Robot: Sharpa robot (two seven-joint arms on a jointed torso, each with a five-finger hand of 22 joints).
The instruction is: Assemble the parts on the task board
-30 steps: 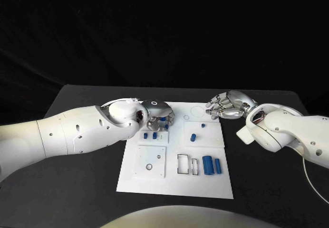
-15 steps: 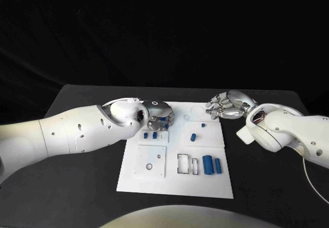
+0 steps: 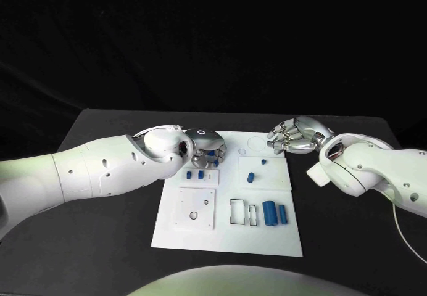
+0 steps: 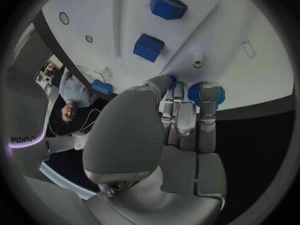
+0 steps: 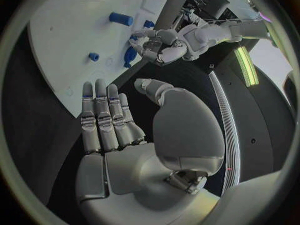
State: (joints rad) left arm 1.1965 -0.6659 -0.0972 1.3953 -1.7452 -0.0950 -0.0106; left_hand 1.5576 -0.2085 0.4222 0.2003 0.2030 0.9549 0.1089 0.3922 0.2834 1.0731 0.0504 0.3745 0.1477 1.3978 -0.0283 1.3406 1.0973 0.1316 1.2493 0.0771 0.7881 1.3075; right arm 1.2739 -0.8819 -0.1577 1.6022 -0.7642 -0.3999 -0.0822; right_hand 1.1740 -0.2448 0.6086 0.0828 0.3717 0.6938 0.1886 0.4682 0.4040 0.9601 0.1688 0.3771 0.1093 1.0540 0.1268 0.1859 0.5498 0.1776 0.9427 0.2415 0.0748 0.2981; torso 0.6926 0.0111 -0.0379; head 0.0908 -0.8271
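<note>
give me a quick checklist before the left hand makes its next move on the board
1. Left hand over the far left part of the white board: ok.
2. Its fingers at the round blue part: ok, touching it.
3. Part firmly gripped: cannot tell, the fingers cover it.
4. Right hand out of the way: ok, at the board's far right corner, holding nothing.
5. Two blue cylinders lying undisturbed on the near half: ok.
6. Two small blue blocks beside the left hand not knocked: ok.
</note>
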